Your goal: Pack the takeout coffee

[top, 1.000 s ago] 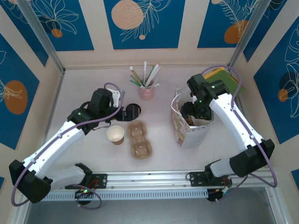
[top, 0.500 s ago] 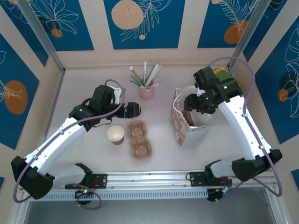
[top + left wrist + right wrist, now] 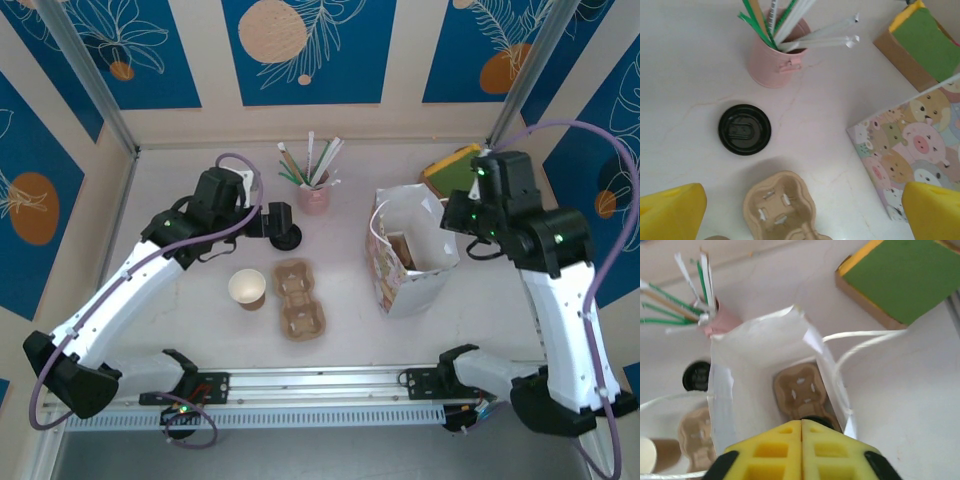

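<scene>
Risen right jaws meet above takeout coffee (image 3: 815,419).

Table (image 3: 690,60): pale, marble-veined, smooth, faintly glossy.
Black lid (image 3: 744,129): plastic, semi-gloss, catches light on rim.
Tray (image 3: 780,207): moulded paper pulp, tan, matt, slightly rough.
Pink pot (image 3: 771,70): smooth, matt; material unclear.
Straws (image 3: 815,40): some wrapped in white paper.
Bag (image 3: 760,355): paper, white and slightly shiny inside, printed outside; string handles (image 3: 860,334).
Box (image 3: 900,275): brown cardboard sides, flat matt green top.
Right gripper (image 3: 801,424) fingers (image 3: 780,440): yellow plastic, matt.
</scene>
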